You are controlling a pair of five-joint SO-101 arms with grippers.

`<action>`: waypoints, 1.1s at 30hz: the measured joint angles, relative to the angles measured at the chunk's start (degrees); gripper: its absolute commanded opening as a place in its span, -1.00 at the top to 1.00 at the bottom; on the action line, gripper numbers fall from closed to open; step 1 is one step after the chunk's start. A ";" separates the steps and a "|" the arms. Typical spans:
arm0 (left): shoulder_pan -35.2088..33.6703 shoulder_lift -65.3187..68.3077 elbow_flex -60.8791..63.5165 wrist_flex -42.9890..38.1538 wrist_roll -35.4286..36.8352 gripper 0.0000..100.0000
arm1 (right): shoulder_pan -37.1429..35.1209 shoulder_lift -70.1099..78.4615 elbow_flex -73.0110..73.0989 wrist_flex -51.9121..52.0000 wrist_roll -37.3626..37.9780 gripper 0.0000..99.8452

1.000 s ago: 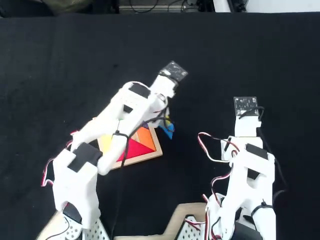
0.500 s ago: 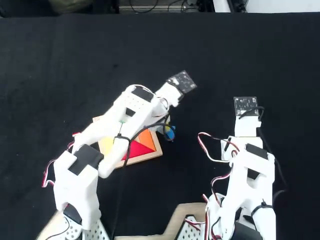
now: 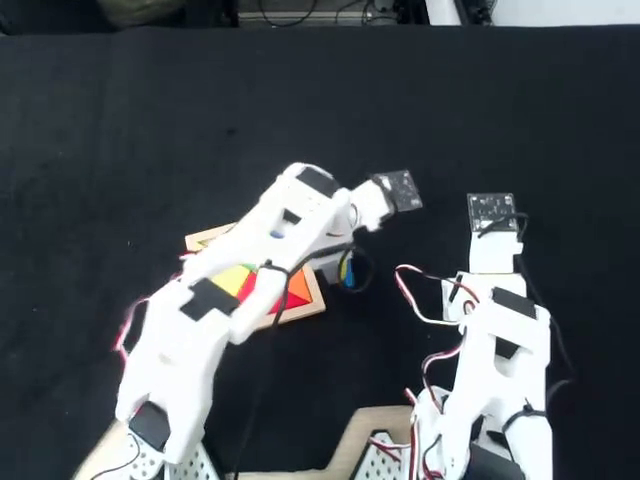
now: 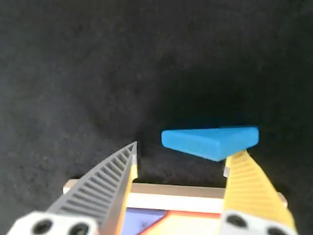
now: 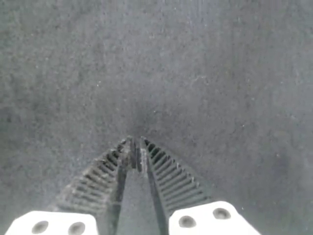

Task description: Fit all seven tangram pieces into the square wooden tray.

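Note:
The square wooden tray (image 3: 204, 240) lies left of the table's middle, holding yellow (image 3: 233, 281) and red (image 3: 296, 296) pieces, with much of it under my left arm. A blue triangle (image 4: 210, 139) lies flat on the black cloth just outside the tray's rim (image 4: 171, 196), and also appears off the tray's right corner (image 3: 347, 271). My left gripper (image 4: 185, 151) stands open over the rim. Its yellow finger (image 4: 247, 183) touches the blue triangle's near edge, and its grey finger (image 4: 110, 183) is apart from it. My right gripper (image 5: 134, 143) is shut on nothing above bare cloth.
My right arm (image 3: 497, 310) stands at the right of the table, away from the tray. Black cloth (image 3: 150, 120) covers the whole table, with open room behind and to the left. A wooden base board (image 3: 375, 420) sits at the front edge.
My left arm has swung to the right, its wrist now farther right over the tray's right corner. The blue triangle has shifted slightly right and toward the front. The right arm is unmoved.

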 measured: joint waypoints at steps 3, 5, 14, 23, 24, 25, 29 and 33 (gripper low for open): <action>0.44 5.89 -9.67 7.12 -2.20 0.44 | 0.00 0.00 0.00 0.00 0.00 0.98; 0.62 9.85 -16.18 11.69 -3.43 0.44 | 0.00 0.00 0.00 0.00 0.00 0.98; 0.97 21.54 -37.19 23.47 -4.22 0.44 | 0.00 0.00 0.00 0.00 0.00 0.98; 1.49 22.59 -44.04 34.64 -4.40 0.44 | 0.00 0.00 0.00 0.00 0.00 0.98; 1.49 22.59 -44.04 34.90 -4.40 0.44 | 0.00 0.00 0.00 0.00 0.00 0.98; 1.23 22.59 -44.04 34.99 -4.31 0.44 | 0.00 0.00 0.00 0.00 0.00 0.98; -0.62 19.87 -42.37 35.08 -2.02 0.44 | 0.00 0.00 0.00 0.00 0.00 0.98; -1.23 8.44 -34.73 35.08 1.32 0.44 | 0.00 0.00 0.00 0.00 0.00 0.98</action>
